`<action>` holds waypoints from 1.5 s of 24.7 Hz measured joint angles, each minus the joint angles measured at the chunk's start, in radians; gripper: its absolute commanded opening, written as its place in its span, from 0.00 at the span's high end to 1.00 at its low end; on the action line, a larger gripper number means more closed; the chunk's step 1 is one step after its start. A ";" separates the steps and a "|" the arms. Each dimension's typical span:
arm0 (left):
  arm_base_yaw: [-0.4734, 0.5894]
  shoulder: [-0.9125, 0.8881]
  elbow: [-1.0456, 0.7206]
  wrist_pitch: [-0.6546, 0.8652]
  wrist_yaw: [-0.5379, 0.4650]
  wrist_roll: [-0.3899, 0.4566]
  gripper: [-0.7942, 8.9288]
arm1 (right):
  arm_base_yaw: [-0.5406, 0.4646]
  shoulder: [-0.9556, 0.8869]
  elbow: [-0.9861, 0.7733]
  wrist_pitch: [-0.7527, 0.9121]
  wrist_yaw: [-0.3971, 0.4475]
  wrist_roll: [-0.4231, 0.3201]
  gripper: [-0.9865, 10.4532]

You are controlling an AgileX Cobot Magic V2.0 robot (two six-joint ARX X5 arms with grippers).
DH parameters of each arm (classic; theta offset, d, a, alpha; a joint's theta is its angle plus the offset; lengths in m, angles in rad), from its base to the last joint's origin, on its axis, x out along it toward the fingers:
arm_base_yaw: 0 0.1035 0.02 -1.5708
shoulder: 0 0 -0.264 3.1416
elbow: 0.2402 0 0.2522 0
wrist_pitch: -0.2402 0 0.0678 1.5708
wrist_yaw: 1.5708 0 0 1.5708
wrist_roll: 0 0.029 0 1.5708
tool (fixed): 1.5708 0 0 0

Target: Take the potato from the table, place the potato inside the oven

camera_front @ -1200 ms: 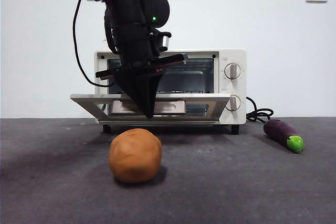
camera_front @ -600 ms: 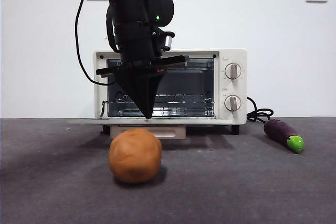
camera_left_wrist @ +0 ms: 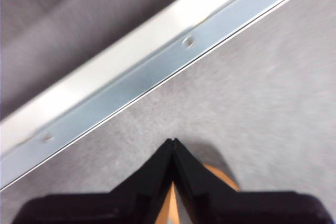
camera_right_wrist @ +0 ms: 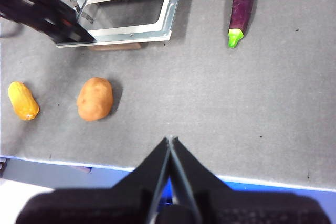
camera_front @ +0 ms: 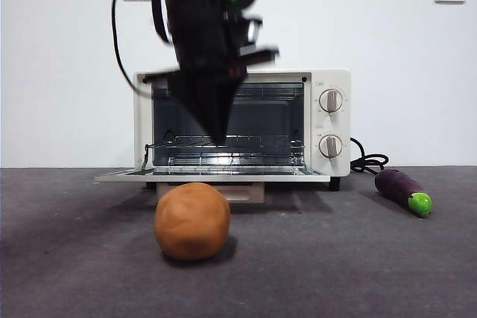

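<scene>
Front view showed the smooth, rounded orange-brown potato [camera_front: 192, 220] resting on the dark grey matte desk [camera_front: 335, 258] at lower centre of the frame, just ahead of the small cream-white toaster oven [camera_front: 242, 126], whose dark glass door [camera_front: 212, 176] lay folded flat and open, baring the wire rack. That open door reads as readiness: the cavity could receive the potato once it was lifted. The left gripper [camera_front: 216, 135] hung blurred in the upper middle of the frame above the door, its black jaws clenched to a single point and grasping nothing; its own wrist camera caught a sliver of orange below the jaws. The right gripper [camera_right_wrist: 170, 139] waited near the desk's front edge, jaws likewise pressed together and empty. A purple eggplant with a green tip [camera_front: 402, 191] lay at the right, well apart, and a small yellow-orange vegetable [camera_right_wrist: 23, 100] sat beside the potato. The flat door stood between potato and cavity, so the lift would likely need to clear it.
</scene>
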 measured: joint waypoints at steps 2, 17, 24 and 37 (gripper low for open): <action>-0.007 -0.088 0.000 -0.019 0.000 0.012 0.92 | 0.000 0.003 0.000 0.000 -0.041 -0.033 0.91; -0.020 -0.774 -0.003 -0.222 -0.033 0.025 0.92 | 0.175 0.348 0.000 0.340 -0.453 0.104 0.80; -0.021 -1.011 -0.037 -0.219 0.011 -0.010 0.92 | 0.591 0.586 0.002 0.645 -0.204 0.244 0.69; -0.021 -1.461 -0.560 -0.222 -0.198 -0.127 0.92 | 0.875 1.065 0.307 0.458 0.166 0.192 0.38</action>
